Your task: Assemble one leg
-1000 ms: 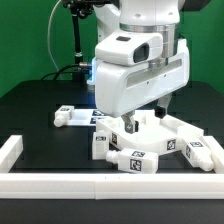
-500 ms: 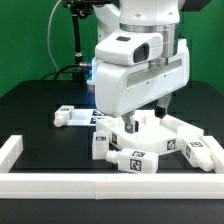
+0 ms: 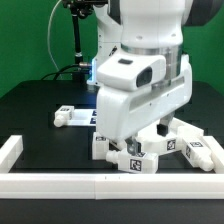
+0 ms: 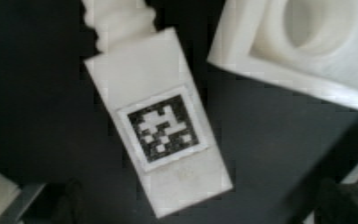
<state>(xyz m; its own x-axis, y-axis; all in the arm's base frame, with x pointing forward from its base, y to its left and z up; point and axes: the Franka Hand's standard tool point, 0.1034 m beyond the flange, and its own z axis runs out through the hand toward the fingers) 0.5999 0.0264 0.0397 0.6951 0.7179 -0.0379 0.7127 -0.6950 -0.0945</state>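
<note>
Black worktop [image 3: 30,100]: small white rectangular plastic leg [image 4: 158,130] lay loose near the front edge, unmounted. Gripper [image 3: 130,148] hovered directly above, jaws apparently wide, holding nothing. Grasping and fitting were not yet done.

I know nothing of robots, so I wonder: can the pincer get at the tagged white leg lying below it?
Probably yes. In the wrist view the leg lies flat just below, nothing on top, with bare black table along both long sides; the large white part sits beside it.
</note>
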